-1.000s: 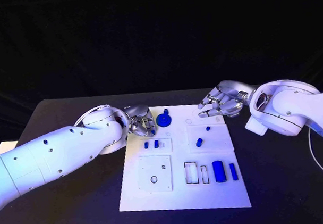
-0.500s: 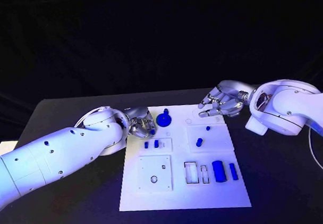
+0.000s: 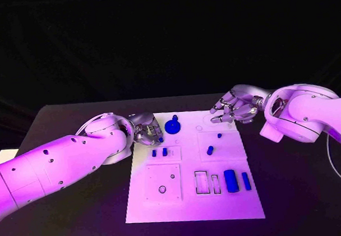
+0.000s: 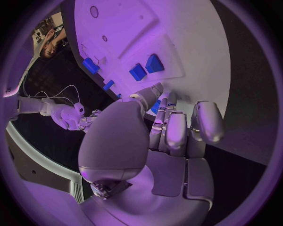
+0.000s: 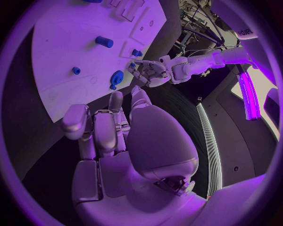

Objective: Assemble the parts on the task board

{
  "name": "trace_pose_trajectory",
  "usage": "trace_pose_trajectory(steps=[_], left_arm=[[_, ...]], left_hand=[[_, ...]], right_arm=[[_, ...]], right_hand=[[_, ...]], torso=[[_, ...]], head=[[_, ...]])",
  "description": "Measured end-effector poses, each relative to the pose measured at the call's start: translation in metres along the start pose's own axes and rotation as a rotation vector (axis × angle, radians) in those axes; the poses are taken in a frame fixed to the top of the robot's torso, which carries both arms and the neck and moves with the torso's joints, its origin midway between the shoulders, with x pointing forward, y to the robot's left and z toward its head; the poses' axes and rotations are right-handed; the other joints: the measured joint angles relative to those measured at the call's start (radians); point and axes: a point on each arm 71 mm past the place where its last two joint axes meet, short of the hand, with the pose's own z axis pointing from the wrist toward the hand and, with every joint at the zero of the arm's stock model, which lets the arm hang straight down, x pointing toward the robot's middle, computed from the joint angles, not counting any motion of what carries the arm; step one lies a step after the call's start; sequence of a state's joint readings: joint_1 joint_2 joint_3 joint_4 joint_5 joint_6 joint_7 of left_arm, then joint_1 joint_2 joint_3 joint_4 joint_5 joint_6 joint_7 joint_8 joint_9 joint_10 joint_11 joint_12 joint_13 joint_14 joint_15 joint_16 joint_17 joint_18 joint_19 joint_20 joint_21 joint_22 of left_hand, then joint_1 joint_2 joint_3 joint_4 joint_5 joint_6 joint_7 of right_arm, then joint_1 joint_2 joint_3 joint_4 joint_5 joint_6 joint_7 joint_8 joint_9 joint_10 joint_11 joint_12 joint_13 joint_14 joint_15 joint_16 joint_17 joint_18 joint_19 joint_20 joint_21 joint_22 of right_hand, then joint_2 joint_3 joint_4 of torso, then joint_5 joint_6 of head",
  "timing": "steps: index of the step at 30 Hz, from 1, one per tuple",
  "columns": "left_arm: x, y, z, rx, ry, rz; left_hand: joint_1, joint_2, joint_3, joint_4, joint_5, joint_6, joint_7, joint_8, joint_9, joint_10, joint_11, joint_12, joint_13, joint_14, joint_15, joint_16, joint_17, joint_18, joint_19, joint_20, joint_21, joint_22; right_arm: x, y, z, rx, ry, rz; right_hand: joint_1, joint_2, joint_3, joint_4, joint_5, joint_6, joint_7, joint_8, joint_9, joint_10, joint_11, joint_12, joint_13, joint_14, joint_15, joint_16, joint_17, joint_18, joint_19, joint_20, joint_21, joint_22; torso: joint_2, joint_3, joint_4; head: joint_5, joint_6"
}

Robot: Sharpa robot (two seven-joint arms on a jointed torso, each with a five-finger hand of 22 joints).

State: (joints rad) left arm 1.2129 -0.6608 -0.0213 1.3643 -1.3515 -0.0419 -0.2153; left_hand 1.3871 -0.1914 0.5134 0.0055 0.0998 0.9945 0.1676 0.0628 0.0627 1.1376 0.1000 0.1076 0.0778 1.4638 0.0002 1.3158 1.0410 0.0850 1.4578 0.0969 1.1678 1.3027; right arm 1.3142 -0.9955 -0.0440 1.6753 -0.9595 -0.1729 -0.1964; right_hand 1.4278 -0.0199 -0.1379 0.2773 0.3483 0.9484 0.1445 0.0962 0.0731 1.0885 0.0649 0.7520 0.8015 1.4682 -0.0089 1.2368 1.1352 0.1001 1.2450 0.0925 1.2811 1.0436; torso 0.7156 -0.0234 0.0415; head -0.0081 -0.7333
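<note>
The white task board (image 3: 193, 206) is laid flat on the bench, long side running away from the robot. Blue parts are spread over it: a round one (image 3: 175, 127) near the far edge, two small blocks (image 3: 159, 152) at left, a peg (image 3: 210, 150) mid-board, two upright bars (image 3: 237, 180) at right

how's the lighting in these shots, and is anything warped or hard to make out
Head view: purple light washes the task board and both arms against a black backdrop, with the blue parts sharp. Left wrist view: fisheye bends the board's edges, and a small blue part shows at the left hand's fingertips. Right wrist view: same curvature, right hand looms large.
</note>
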Motion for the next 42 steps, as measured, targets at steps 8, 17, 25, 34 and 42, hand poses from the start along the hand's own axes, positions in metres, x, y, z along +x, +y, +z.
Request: trace_pose_trajectory(steps=[8, 17, 25, 34, 42], left_arm=[[-0.006, 0.016, -0.011, -0.025, -0.021, -0.024], [-0.019, 0.042, -0.029, 0.021, -0.101, -0.346], [-0.022, 0.043, -0.046, 0.150, -0.220, -0.932], [-0.015, 0.044, -0.057, 0.170, -0.287, -1.334], [-0.014, 0.043, -0.061, 0.178, -0.306, -1.435]], left_hand=[[0.001, 0.001, 0.018, -0.010, 0.000, 0.001, 0.000, 0.003, 0.003, 0.000, 0.000, -0.004, 0.000, 0.000, 0.000, 0.000, -0.001, 0.000, -0.004, 0.004, -0.008, -0.004], [0.027, 0.024, 0.062, -0.027, 0.000, 0.065, 0.014, 0.032, 0.010, 0.002, 0.006, -0.004, -0.004, -0.168, 0.016, -0.237, -0.369, 0.071, -0.181, 0.013, -0.417, -0.251], [-0.012, 0.047, 0.005, 0.003, 0.000, 0.064, 0.006, 0.032, 0.007, 0.040, -0.007, 0.050, 0.009, -0.231, 0.009, -0.306, -0.473, 0.087, -0.238, 0.016, -0.553, -0.334], [-0.015, 0.050, -0.025, 0.008, 0.000, 0.063, 0.005, 0.037, 0.007, 0.042, -0.009, 0.071, 0.016, -0.227, 0.005, -0.306, -0.475, 0.087, -0.238, 0.016, -0.569, -0.350], [-0.015, 0.050, -0.029, 0.004, 0.000, 0.063, 0.005, 0.037, 0.007, 0.042, -0.010, 0.076, 0.017, -0.227, 0.005, -0.306, -0.477, 0.086, -0.238, 0.016, -0.577, -0.355]], right_arm=[[-0.007, -0.009, 0.001, 0.015, -0.027, -0.053], [0.003, -0.017, 0.003, -0.006, -0.042, -0.299], [0.022, -0.017, 0.009, -0.049, -0.046, -0.540], [0.039, -0.014, 0.016, -0.073, -0.045, -0.694], [0.051, -0.013, 0.022, -0.079, -0.021, -0.744]], right_hand=[[0.134, 0.020, 0.033, -0.027, -0.046, 0.014, 0.000, 0.016, 0.001, -0.059, 0.009, -0.297, -0.271, 0.000, 0.000, -0.096, -0.097, 0.008, -0.008, 0.001, -0.028, -0.036], [0.215, -0.010, 0.099, -0.046, -0.105, 0.101, -0.015, 0.018, 0.000, -0.015, -0.001, -0.489, -0.485, 0.000, 0.000, -0.102, -0.101, 0.008, -0.008, 0.001, -0.032, -0.032], [0.221, -0.016, 0.135, -0.032, -0.126, 0.124, -0.027, -0.004, -0.002, 0.001, 0.000, -0.558, -0.590, 0.000, 0.000, -0.108, -0.108, 0.008, -0.004, -0.003, -0.032, -0.030], [0.216, -0.032, 0.169, -0.025, -0.159, 0.133, -0.029, -0.017, -0.003, 0.008, -0.007, -0.587, -0.647, 0.000, -0.008, -0.119, -0.116, 0.008, 0.000, -0.007, -0.036, -0.030], [0.220, -0.036, 0.187, -0.024, -0.159, 0.140, -0.029, -0.020, -0.003, 0.013, -0.004, -0.598, -0.667, -0.003, -0.011, -0.123, -0.120, 0.008, 0.000, -0.007, -0.036, -0.030]], torso=[[-0.001, -0.0001, -0.0001], [0.000, 0.0010, 0.0015], [0.000, -0.0004, 0.0017], [0.000, -0.0013, 0.0017], [0.001, -0.0010, 0.0012]], head=[[-0.005, 0.002], [-0.010, 0.009], [-0.032, 0.012], [-0.047, 0.012], [-0.050, 0.012]])
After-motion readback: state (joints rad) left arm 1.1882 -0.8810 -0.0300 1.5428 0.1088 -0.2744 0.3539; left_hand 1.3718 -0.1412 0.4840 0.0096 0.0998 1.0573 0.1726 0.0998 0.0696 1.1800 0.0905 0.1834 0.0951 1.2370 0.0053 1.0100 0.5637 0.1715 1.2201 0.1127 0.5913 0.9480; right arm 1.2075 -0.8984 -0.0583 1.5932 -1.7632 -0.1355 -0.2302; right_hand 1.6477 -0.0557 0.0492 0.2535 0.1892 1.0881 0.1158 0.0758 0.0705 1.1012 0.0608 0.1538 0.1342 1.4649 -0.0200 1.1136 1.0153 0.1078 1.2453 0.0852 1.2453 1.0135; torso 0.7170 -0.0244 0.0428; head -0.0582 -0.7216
